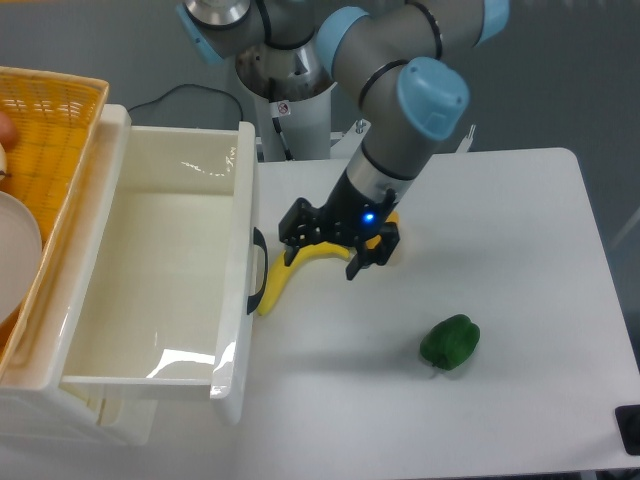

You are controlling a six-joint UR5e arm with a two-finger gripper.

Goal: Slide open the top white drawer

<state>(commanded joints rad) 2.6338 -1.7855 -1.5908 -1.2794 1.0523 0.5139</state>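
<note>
While you look down at the table [520, 330], your top white drawer [150, 290] is pulled far out of the cabinet on the left, its glossy, deep interior fully exposed and bare. Its curved black handle [259, 272] sits on the front panel, facing the tabletop. Your gripper [325, 253] hovers just to the right of that handle, apart from it, with its two black fingers spread wide and nothing between them. A small blue light glows on the gripper body. Directly under and beside the fingers lies a banana [283, 278], its lower tip just beside the drawer front near the handle. A yellow bell pepper [391, 238] is mostly hidden behind the wrist, only a sliver showing. A green bell pepper [450, 342] rests farther right and nearer the camera, well apart from the gripper. On top of the cabinet at the far left you can see a yellow wicker basket [45, 130] with a white dish [15, 262] partly in view.
</note>
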